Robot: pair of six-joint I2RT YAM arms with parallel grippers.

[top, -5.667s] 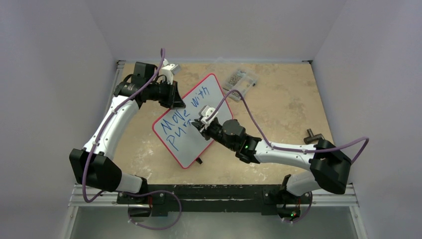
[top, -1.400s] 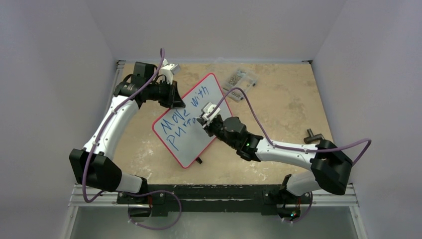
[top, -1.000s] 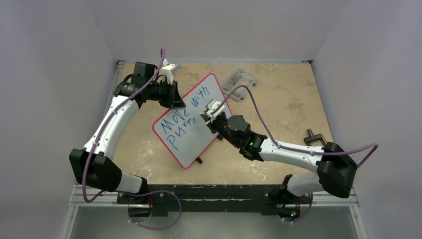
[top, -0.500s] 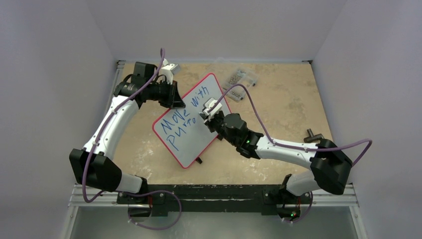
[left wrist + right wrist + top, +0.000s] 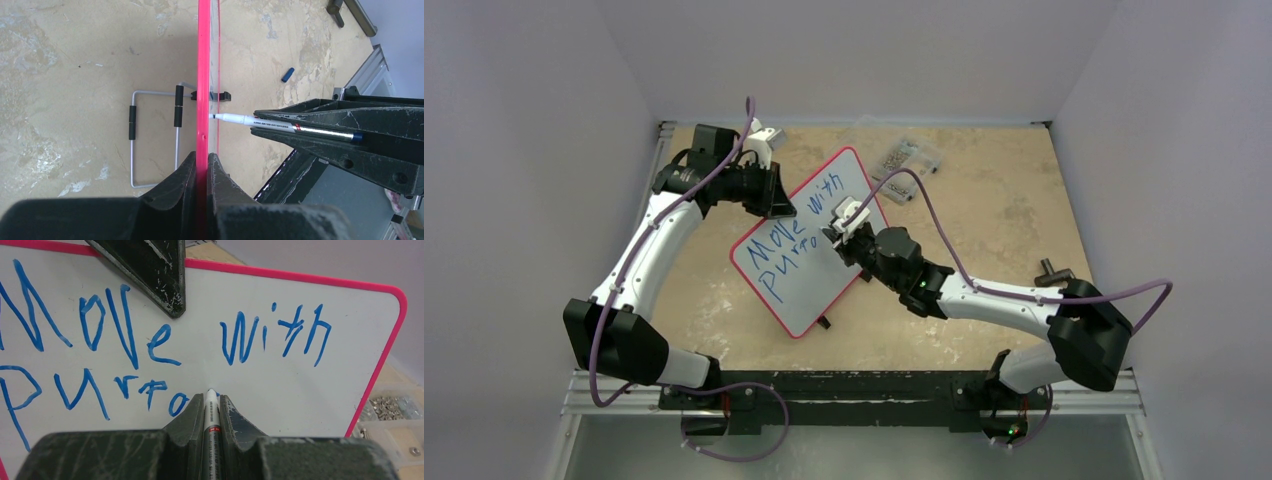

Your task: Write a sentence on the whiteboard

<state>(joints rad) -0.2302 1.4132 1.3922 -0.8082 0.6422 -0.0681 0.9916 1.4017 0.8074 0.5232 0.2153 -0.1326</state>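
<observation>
While the right pincer [image 5: 209,400] is clenched on a white marker [image 5: 210,426] whose tip meets the whiteboard [image 5: 816,288] just right of the last blue "o", the left pincer [image 5: 201,161] is clamped over the board's red top rim, holding it upright on edge. One dark finger [image 5: 150,270] of that left pincer overlaps the board's face above the word "Move". The sentence [image 5: 150,340] reads "Move with" on the upper line and "Purpo" below it. Behind the board, a bent wire stand [image 5: 150,135] with black sleeves lies on the worktop [image 5: 994,210]. A small blue cap [image 5: 287,75] lies apart on the writing side. A clear box of screws [image 5: 907,160] sits just beyond the board's far corner, and a black T-shaped piece [image 5: 1052,272] lies near the right edge. Purple cables trail along both arms. The worktop is mottled beige stone, closed in by plain pale walls.
</observation>
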